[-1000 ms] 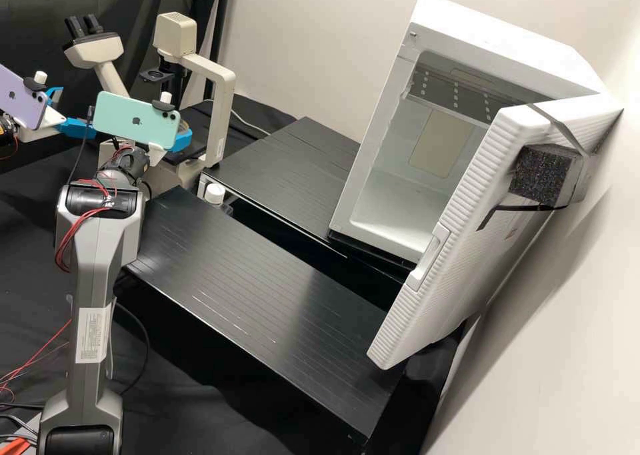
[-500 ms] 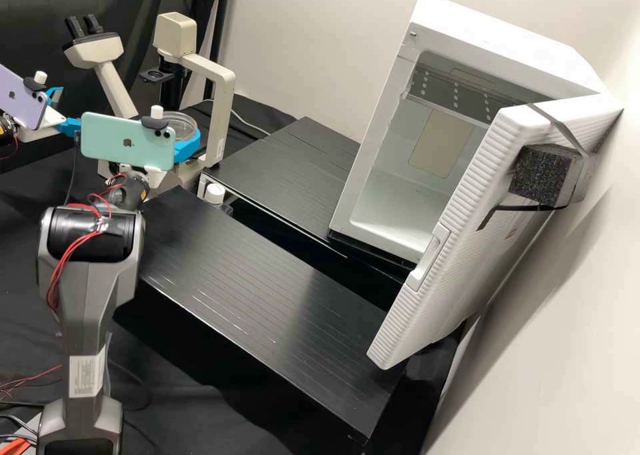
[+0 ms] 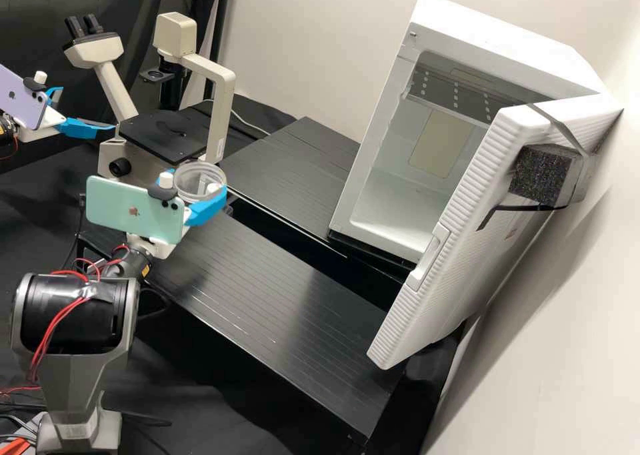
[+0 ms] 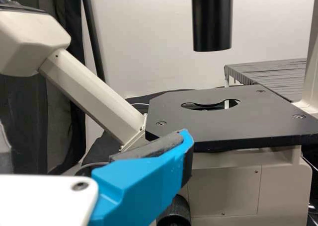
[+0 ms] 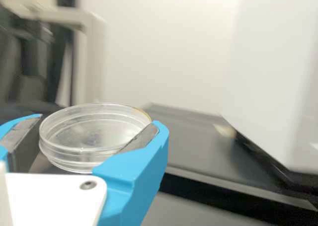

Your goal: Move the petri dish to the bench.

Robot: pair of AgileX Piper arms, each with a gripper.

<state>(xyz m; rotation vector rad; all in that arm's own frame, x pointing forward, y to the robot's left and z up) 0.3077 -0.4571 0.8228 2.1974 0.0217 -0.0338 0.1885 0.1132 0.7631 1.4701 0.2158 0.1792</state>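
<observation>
Petri dish [image 5: 92, 136] moved from microscope [image 3: 167, 135] toward black bench [image 3: 267, 288]; pale wall [image 3: 320, 41] behind.

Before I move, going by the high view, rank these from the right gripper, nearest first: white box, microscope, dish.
Nearest to the right gripper:
1. Dish, held between its fingers.
2. Microscope, just beyond, toward the view's upper left.
3. White box, over on the view's right, door open.

The glossy petri dish [image 5: 69, 154] looks plastic, the microscope stage [image 4: 263, 119] matt.
</observation>
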